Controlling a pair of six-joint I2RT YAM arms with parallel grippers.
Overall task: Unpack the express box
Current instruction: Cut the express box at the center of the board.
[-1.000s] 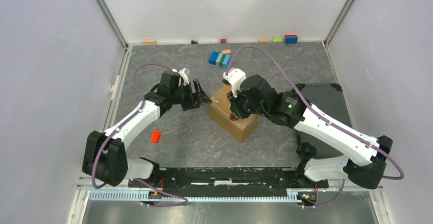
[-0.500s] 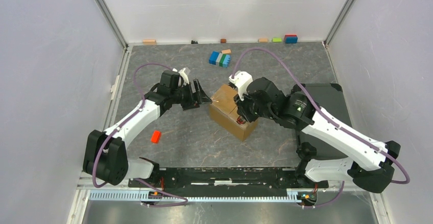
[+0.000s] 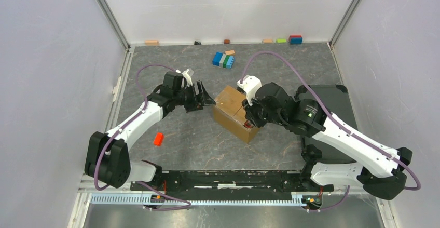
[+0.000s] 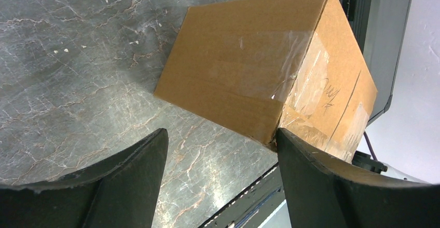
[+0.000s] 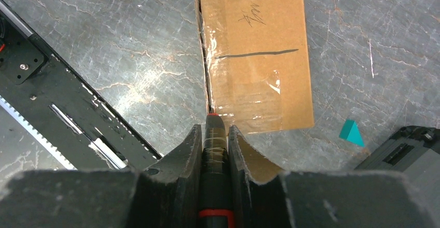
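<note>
**R tool tip at box slit, L jaws wide alongside**

The grey tabletop (image 3: 181, 152) carries everything. A black tray (image 3: 340, 101) lies at its right edge w/ the R arm passing over it. The express box (image 3: 228, 106) sits about mid-tabletop, turned diagonally, closed, w/ clear tape across it.

The L gripper (image 4: 222, 134) hovers at the box's left side. Its jaws are wide w/ nothing between them, and the box is off to the right finger's side, its corner against that fingertip.

The R gripper (image 5: 214, 129) is at the box's near-right side, jaws narrow and clamped on a dark pen-like tool (image 5: 215, 176) w/ a red band. The tool tip meets the near end of a dark slit (image 5: 201, 41) along one edge of the taped, handwritten face. Can't tell if that slit is a flap seam or just the box edge. It runs straight away from the tip, in line w/ the tool's long axis.

So R is the working arm. The next move prob. needs a further pull along that line, back toward the wrist. The box may skid, and L is placed to brace it.

Small stuff:
- A blue-green block cluster (image 3: 223, 59) lies toward the far edge.
- A red block (image 3: 159, 138) lies near-left.
- A teal wedge (image 5: 352, 132) lies by the tray corner.
</note>
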